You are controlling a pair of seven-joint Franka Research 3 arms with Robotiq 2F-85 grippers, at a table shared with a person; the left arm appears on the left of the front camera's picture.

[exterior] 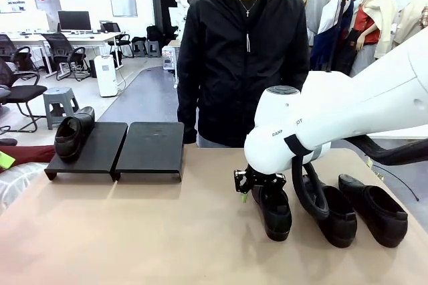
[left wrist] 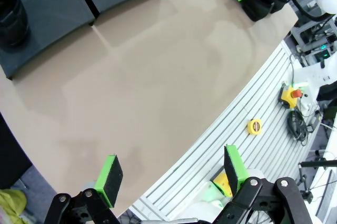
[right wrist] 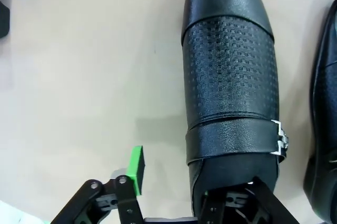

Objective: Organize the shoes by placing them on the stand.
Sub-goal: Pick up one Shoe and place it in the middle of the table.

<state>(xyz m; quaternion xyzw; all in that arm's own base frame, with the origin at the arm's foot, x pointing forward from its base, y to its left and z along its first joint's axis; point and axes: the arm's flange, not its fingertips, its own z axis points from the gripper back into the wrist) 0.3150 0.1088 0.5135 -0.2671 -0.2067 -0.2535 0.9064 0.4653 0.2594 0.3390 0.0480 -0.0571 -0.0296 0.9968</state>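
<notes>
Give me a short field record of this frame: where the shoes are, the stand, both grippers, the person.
on stand: one shoe, on the left platform
right platform: no shoe
on table: left shoe, middle shoe, right shoe, side by side
right gripper: open, at the front of the left shoe's opening, outer pad apart from its side
left gripper: open, holding nothing, above the table's edge
person: standing at far side

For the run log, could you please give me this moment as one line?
left pincer open | right pincer open at front of loose shoe's opening | one shoe on stand
</notes>
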